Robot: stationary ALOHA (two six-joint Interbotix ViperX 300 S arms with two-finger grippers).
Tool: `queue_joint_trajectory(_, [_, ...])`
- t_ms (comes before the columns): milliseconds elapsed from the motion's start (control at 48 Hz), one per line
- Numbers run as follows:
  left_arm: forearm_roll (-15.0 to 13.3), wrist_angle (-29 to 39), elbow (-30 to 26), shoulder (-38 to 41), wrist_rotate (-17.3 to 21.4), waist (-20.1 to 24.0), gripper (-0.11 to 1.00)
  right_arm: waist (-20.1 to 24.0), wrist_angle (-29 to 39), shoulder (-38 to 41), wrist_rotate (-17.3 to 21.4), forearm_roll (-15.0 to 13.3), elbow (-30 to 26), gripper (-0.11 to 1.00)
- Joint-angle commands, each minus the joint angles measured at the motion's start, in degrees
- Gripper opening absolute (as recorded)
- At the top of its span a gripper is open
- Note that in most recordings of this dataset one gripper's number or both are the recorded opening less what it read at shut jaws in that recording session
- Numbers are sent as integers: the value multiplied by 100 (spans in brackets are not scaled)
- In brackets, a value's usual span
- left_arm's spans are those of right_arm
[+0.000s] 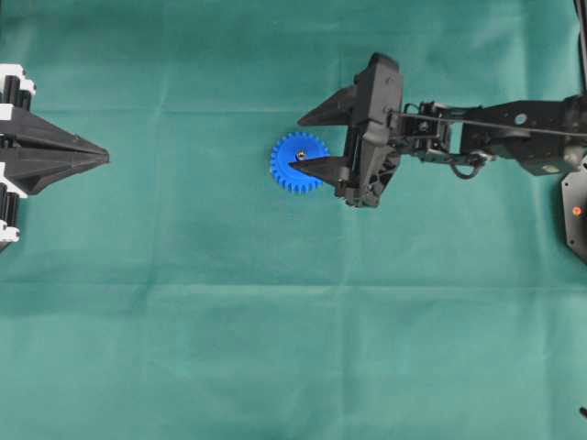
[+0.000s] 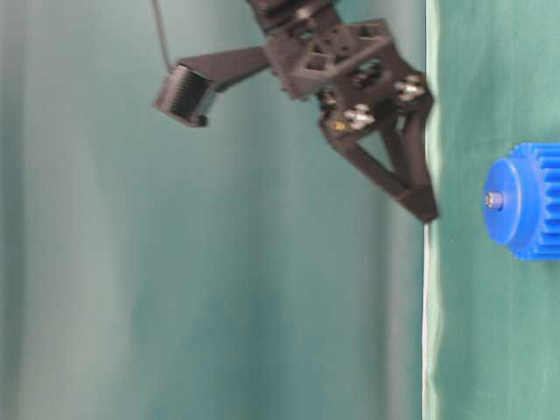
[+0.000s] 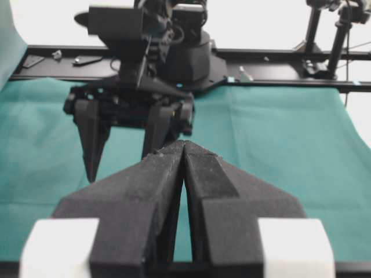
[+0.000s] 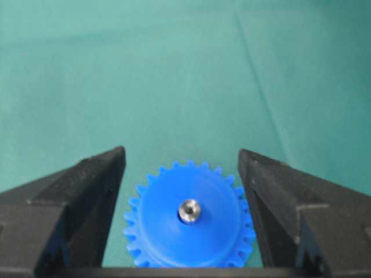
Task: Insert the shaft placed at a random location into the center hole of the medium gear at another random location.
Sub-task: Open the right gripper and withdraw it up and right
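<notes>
Blue medium gear (image 4: 190, 225) lies flat on the green cloth (image 1: 183, 321), the shaft (image 4: 189, 209) upright in its center hole. Right gripper (image 4: 181, 202), spread wide and empty, straddles the gear, already above the teeth. Left gripper (image 3: 184, 174), pressed together, sits well apart from the gear.
</notes>
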Motion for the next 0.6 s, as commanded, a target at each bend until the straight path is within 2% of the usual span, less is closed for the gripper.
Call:
queue_joint_trajectory(0, [9, -26, -70, 44, -9, -9, 0, 0, 97, -334, -35, 0, -18, 80])
queue_joint_trajectory(583, [9, -26, -70, 35, -9, -9, 0, 0, 123, -1485, -26, 9, 984, 80])
